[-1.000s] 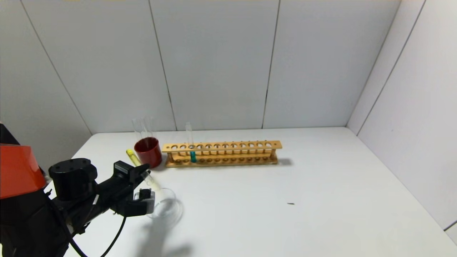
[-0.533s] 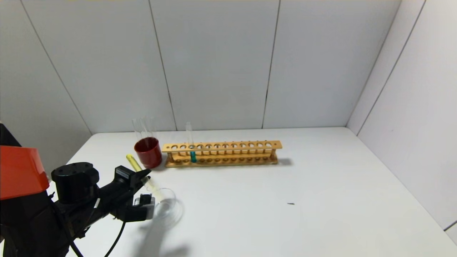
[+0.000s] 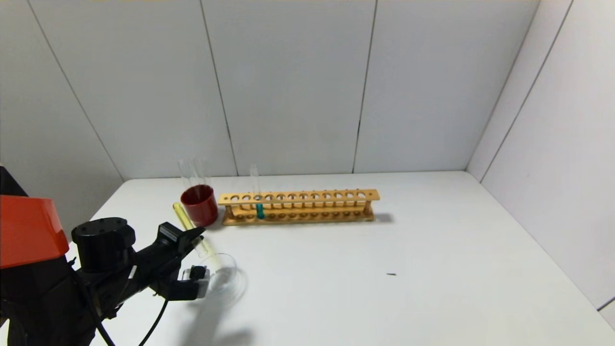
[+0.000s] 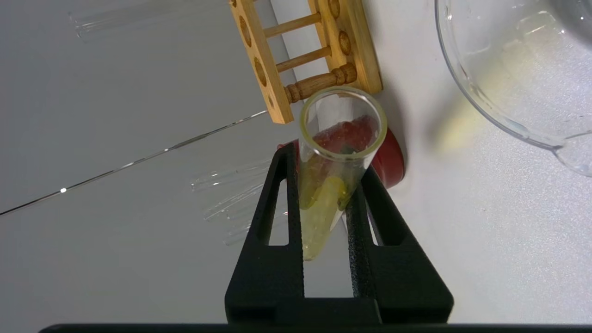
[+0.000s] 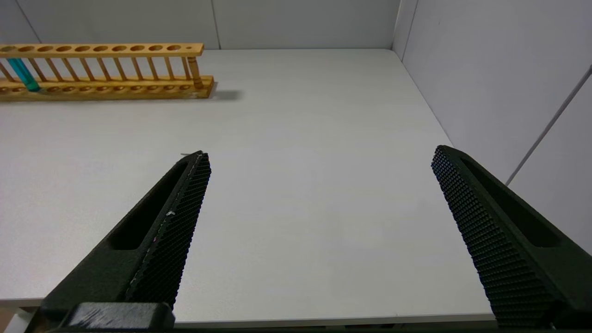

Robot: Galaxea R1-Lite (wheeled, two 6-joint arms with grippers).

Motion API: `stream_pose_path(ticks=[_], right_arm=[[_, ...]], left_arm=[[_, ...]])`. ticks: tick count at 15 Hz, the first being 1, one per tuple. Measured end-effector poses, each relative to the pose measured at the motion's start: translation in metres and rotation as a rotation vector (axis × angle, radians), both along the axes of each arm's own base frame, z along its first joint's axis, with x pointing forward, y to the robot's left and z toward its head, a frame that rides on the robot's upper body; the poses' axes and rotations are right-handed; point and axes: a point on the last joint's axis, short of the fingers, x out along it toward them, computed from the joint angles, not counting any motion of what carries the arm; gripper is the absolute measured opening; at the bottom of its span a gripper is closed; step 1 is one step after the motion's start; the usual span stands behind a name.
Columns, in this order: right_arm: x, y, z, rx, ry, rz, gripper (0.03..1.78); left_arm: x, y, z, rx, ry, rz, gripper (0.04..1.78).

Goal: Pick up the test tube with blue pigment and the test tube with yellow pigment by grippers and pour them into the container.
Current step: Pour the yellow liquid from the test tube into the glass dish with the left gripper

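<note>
My left gripper (image 3: 194,239) is shut on the test tube with yellow pigment (image 3: 182,217) and holds it tilted. The tube's open mouth points down over the near-left rim of the clear glass container (image 3: 226,278), and its yellow closed end is raised toward the red cup. In the left wrist view the yellow tube (image 4: 323,199) sits between the fingers of that gripper (image 4: 329,162), with the container (image 4: 508,83) beside it. The test tube with blue pigment (image 3: 259,210) stands upright in the wooden rack (image 3: 312,197) and also shows in the right wrist view (image 5: 22,74). My right gripper (image 5: 321,155) is open and empty over bare table.
A dark red cup (image 3: 199,205) holding colourless clear tubes (image 3: 191,170) stands just left of the rack, behind the left gripper. A small dark speck (image 3: 391,274) lies on the table. White walls close in the back and right sides.
My left gripper has shifted slightly down toward the container, still holding the yellow tube tilted. The rack, cup and blue tube have not moved.
</note>
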Motion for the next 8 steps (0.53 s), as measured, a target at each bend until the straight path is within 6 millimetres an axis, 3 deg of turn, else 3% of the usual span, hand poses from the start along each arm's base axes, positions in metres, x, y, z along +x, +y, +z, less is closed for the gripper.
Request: stream_pose_path(ticks=[8], right_arm=[[0.0,0.0,0.0,0.0,0.0,0.0,1.75]], left_arm=[[0.011,-0.001,-0.004,0.091,-0.047,-0.017,0.32]])
